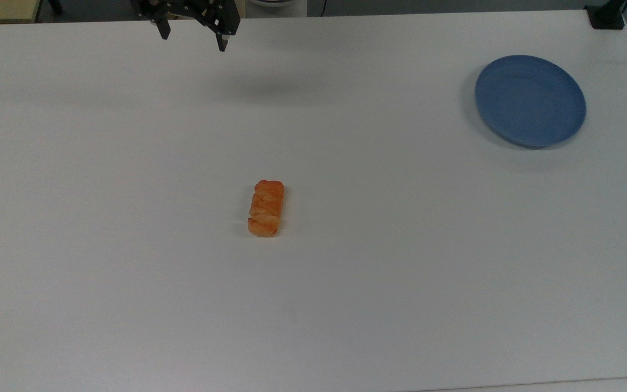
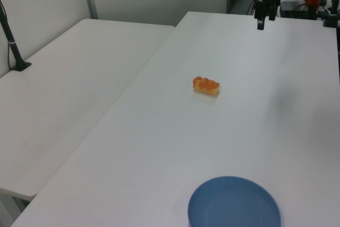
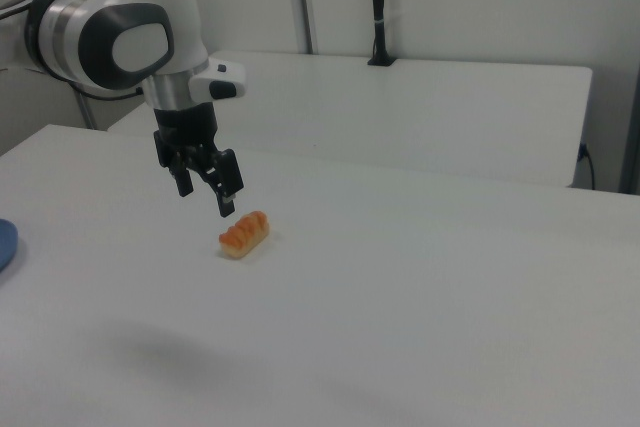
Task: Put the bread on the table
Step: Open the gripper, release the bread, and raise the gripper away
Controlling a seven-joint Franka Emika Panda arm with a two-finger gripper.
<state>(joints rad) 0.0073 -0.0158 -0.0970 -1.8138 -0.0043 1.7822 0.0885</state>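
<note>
The bread (image 1: 265, 208), a small golden-orange lumpy loaf, lies alone on the white table (image 1: 346, 305) near its middle. I also see the bread (image 2: 206, 85) in the left view and the bread (image 3: 245, 234) in the right view. My gripper (image 1: 192, 41) hangs open and empty at the top view's upper edge, high above the table's far side and well away from the loaf. The left view has the gripper (image 2: 264, 20) at the far end of the table (image 2: 239, 142). In the right view the gripper (image 3: 206, 201) appears just left of the loaf, raised above the table (image 3: 400, 327).
A round blue plate (image 1: 530, 100) sits empty at the top view's right; the plate (image 2: 234, 203) is nearest in the left view. A black post base (image 1: 607, 16) stands on the far right corner. A second white table (image 2: 64, 94) adjoins on the left view's left.
</note>
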